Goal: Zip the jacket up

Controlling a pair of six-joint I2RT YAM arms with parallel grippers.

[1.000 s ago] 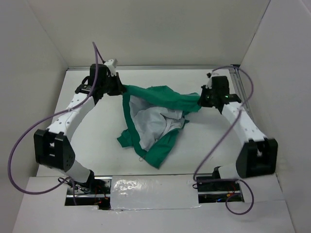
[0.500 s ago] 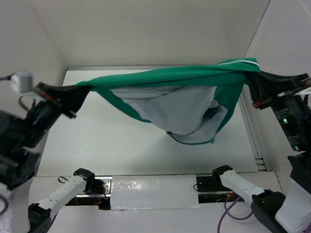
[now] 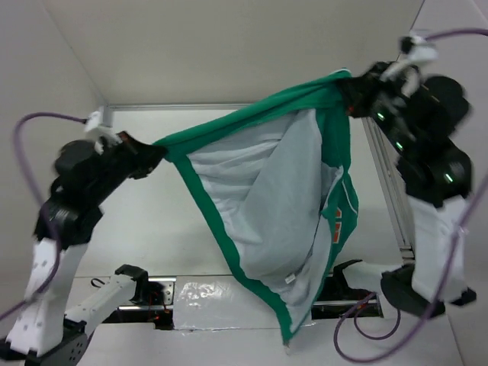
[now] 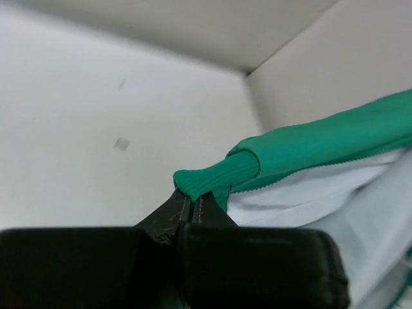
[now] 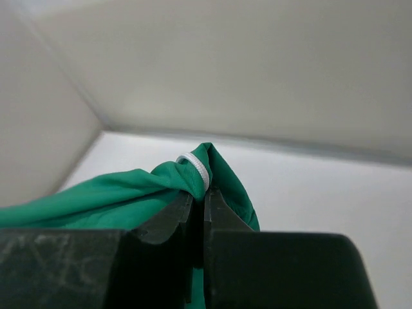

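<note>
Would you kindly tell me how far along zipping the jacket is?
Done: the jacket is lifted and spread in the air. In hand: the left gripper pinches a ribbed green edge, the right gripper a piped fold. Left: the front gapes, white lining showing; nothing is zipped.

A white table bears what looks like silver tape.

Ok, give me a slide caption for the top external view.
Left tool and right tool hold the bright green fabric jacket aloft between them, white lining showing.

The right end effector pinches a fold of the green jacket — white-edged at its tip.
</note>
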